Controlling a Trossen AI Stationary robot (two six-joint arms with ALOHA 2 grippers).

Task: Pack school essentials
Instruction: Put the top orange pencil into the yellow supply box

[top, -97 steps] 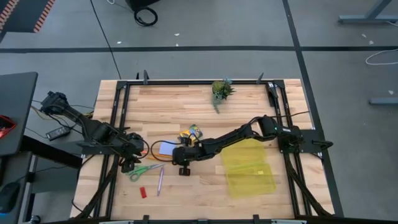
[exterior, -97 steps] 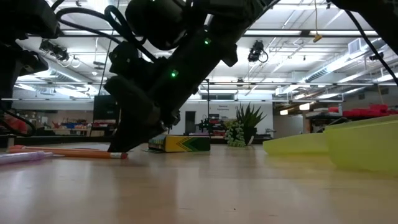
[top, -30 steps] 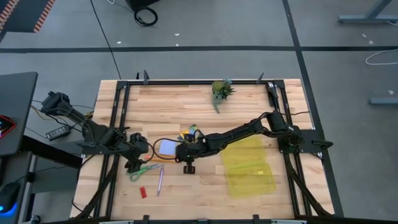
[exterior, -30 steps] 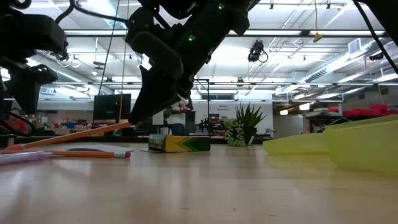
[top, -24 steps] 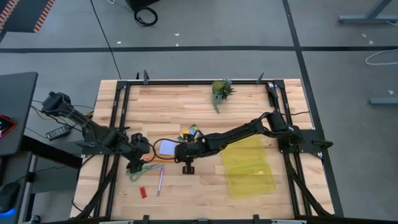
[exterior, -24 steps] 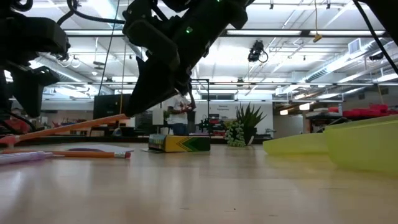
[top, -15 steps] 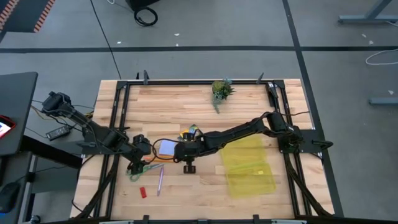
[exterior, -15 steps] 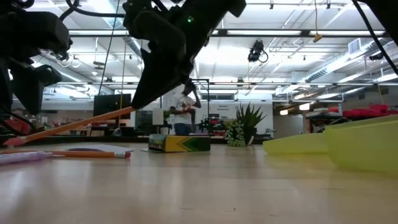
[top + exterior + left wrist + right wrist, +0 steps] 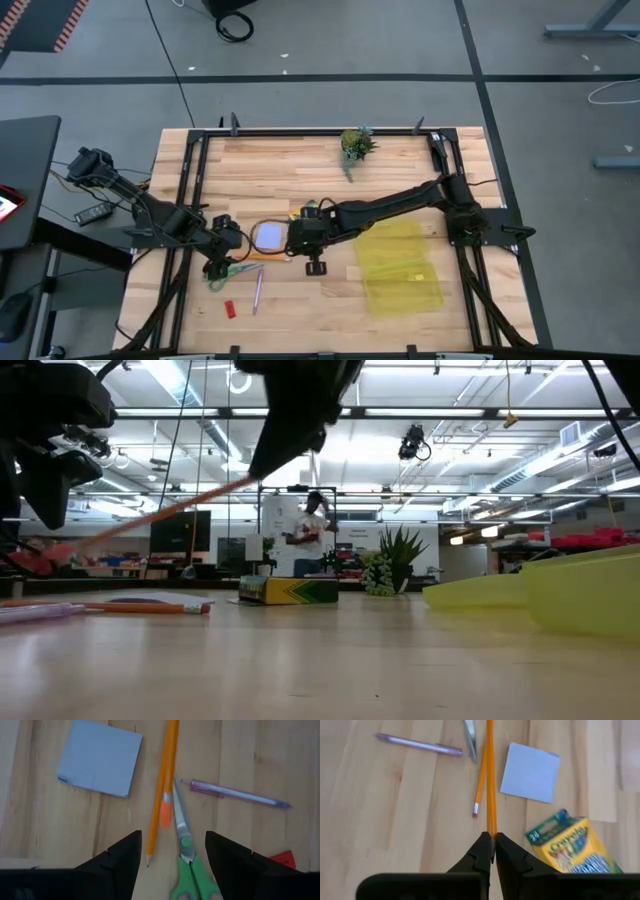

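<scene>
My right gripper [image 9: 491,851] is shut on an orange pencil [image 9: 150,515], raised over the table's middle [image 9: 300,236]. A second orange pencil [image 9: 480,780] lies flat on the wood. My left gripper [image 9: 172,870] is open and hovers low over the green-handled scissors [image 9: 186,857], a finger on each side, touching nothing. The light-blue note pad [image 9: 268,236], pinkish pen [image 9: 235,794] and red eraser [image 9: 282,860] lie flat. The crayon box [image 9: 565,842] lies beside my right gripper. My right gripper pinches the orange pencil near one end [image 9: 491,832] between its two fingers, which hide that end. The fingers lie along the pencil. It is lifted clear and slants down toward the table's left, eraser end [image 9: 30,560] lowest, in the air.
The translucent yellow case [image 9: 400,268] lies open on the table's right half, its rim [image 9: 560,585] near in the low view. A small potted plant [image 9: 354,145] stands near the far edge. A person [image 9: 312,525] stands in the room beyond.
My right gripper has risen and shifted a little toward the table's right, now shut on the pencil. The pencil's eraser end, low near the table before, has come up with it, so the whole pencil now slants in the air.
</scene>
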